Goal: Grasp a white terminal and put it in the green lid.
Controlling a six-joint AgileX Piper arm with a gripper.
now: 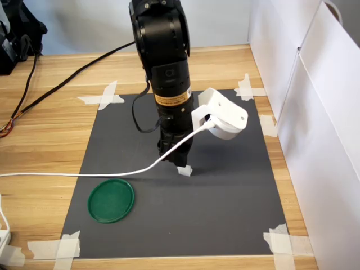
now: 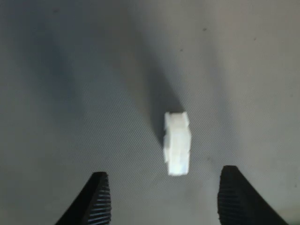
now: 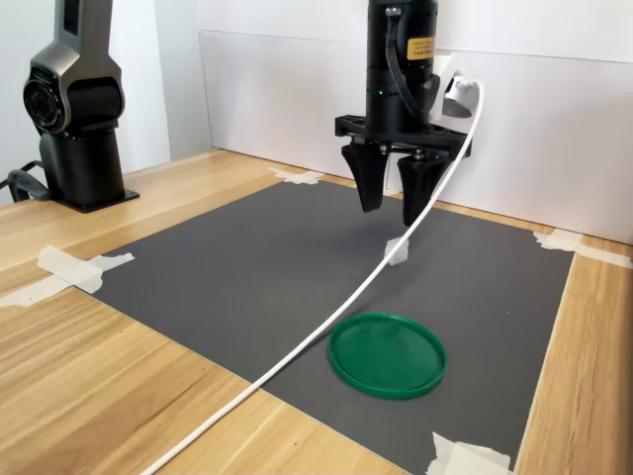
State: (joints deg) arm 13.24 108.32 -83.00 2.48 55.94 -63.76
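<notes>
The gripper [image 3: 391, 203] hangs above the white terminal [image 3: 397, 249], its jaws spread with nothing between them; in the wrist view the ribbed fingertips [image 2: 96, 199] stand either side of the terminal [image 2: 177, 144] without touching it. The terminal lies on the dark grey mat [image 1: 225, 208], near the mat's middle. The green lid [image 1: 111, 200] lies flat on the same mat, empty, well apart from the terminal, toward the first exterior view's near left. A white cable [image 3: 326, 327] runs from the wrist across the mat onto the wooden surface [image 3: 109, 376].
</notes>
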